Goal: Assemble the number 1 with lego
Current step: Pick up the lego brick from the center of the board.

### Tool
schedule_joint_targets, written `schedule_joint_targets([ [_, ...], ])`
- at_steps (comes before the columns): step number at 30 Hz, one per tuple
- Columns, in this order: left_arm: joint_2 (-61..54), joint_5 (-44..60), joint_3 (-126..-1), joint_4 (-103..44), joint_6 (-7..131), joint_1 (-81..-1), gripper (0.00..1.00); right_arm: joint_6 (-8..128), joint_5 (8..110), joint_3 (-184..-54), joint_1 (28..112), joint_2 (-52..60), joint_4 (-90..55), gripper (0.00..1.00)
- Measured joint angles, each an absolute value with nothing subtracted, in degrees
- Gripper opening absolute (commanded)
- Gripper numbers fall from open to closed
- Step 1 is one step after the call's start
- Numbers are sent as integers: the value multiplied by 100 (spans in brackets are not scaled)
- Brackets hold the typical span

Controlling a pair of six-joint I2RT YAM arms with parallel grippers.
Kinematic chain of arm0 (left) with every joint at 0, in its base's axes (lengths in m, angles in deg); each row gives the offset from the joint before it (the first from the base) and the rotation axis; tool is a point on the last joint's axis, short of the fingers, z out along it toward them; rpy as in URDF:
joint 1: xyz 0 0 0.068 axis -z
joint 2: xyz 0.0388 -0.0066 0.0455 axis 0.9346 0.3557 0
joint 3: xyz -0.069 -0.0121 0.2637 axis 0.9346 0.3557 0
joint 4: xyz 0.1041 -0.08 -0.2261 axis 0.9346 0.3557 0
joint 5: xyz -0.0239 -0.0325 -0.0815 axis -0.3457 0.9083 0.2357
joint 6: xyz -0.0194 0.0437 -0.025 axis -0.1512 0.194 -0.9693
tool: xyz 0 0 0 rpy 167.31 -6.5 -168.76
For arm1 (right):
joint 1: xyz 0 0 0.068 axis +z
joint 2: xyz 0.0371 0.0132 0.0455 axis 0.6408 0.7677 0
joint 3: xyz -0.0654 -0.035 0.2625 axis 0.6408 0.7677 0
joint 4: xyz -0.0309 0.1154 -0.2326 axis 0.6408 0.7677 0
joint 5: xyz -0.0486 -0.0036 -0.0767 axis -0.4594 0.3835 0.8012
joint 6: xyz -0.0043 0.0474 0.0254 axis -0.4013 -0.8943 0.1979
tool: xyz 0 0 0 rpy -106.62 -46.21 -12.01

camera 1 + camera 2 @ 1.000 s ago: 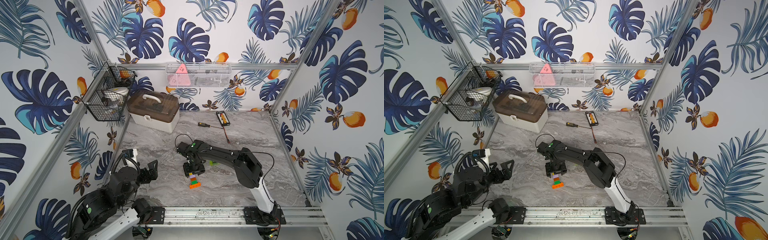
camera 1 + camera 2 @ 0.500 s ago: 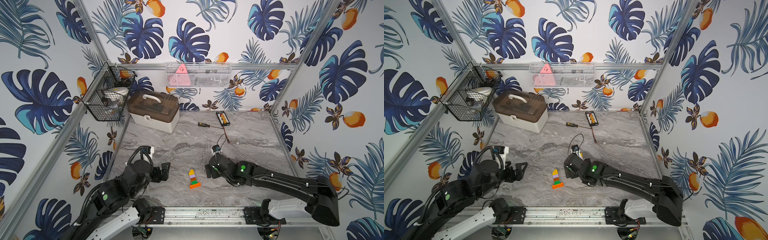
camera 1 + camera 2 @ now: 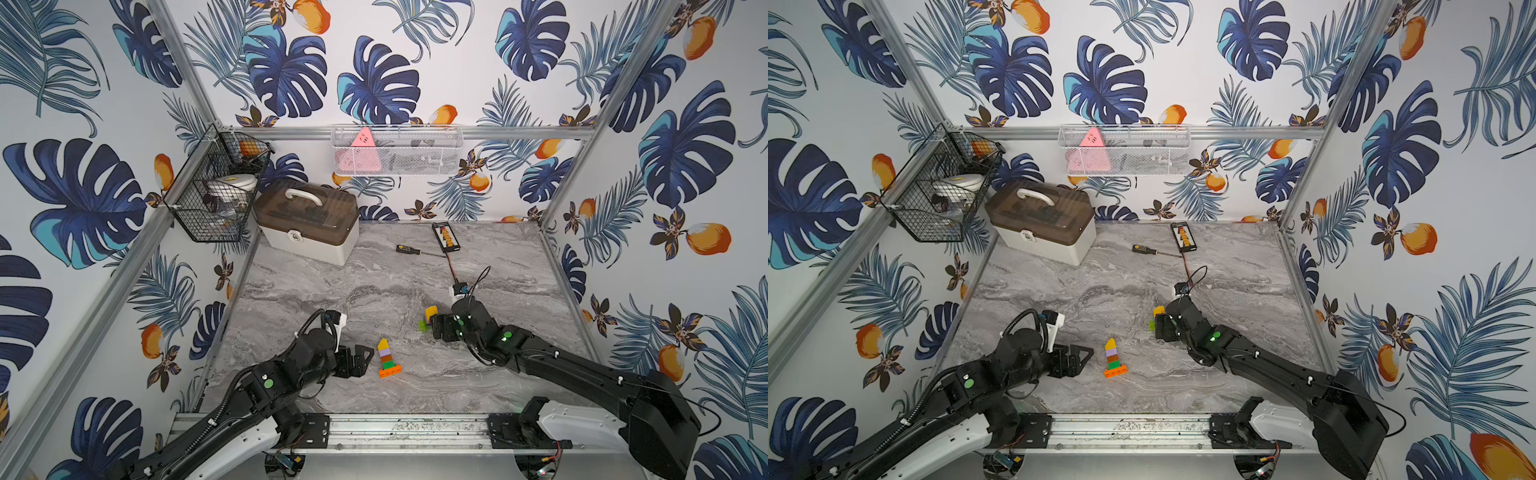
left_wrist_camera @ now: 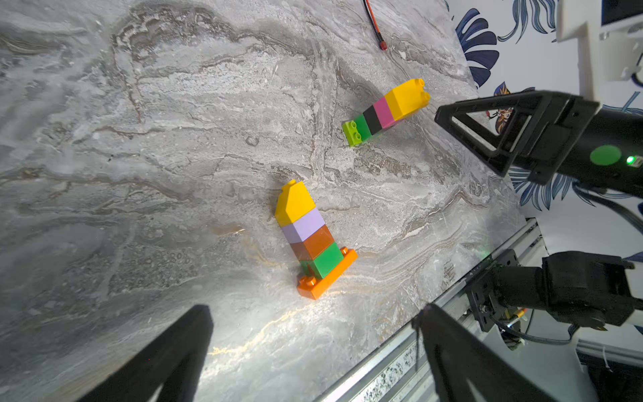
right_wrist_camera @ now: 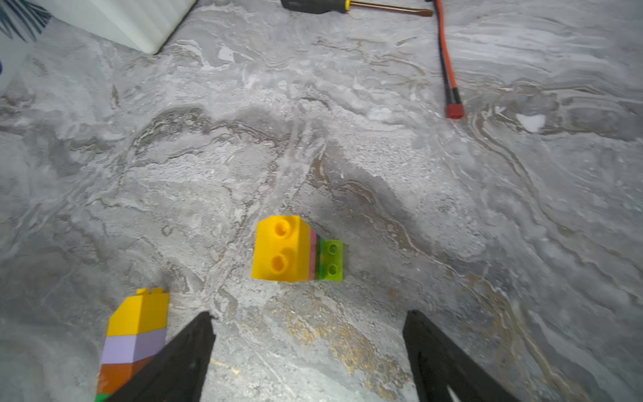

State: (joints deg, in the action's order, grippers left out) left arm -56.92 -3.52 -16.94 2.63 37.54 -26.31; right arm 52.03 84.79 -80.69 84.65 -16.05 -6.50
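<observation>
Seen from my remote station: on the grey marble worktop [image 3: 374, 286], my left end effector [image 3: 366, 361] hovers spread wide and empty. It is aimed at the taller lego stack [image 4: 309, 240], which lies flat near the front edge, an orange base with green, brown, lilac and yellow in line, clear of both fingers. My right end effector [image 5: 309, 315], jaws also spread with nothing between them, sits just beside the shorter stack [image 4: 382, 111] of lime, green, black, pink and yellow, further back on the worktop, without touching it. That stack stands upright. The two stacks are apart.
</observation>
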Motion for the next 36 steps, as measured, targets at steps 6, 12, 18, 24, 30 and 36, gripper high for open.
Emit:
schedule_joint_targets([
  [6,-5952,-236,-1353,-155,3577,-2620,99,5444,8189,-8273,8432,-1203,-590,87],
  [12,-5530,-110,-1320,-454,3549,-2616,99,5466,8200,-8384,8432,-757,-584,83],
  [18,-5327,6,-1311,-622,3540,-2616,96,5494,8265,-8478,8437,-447,-650,79],
  [24,-5189,6,-1311,-668,3514,-2616,93,5595,8307,-8683,8437,-186,-704,75],
  [30,-5117,8,-1311,-692,3441,-2616,91,5634,8353,-8889,8439,50,-717,62],
  [36,-5071,4,-1311,-690,3417,-2618,90,5636,8418,-8989,8439,240,-719,62],
])
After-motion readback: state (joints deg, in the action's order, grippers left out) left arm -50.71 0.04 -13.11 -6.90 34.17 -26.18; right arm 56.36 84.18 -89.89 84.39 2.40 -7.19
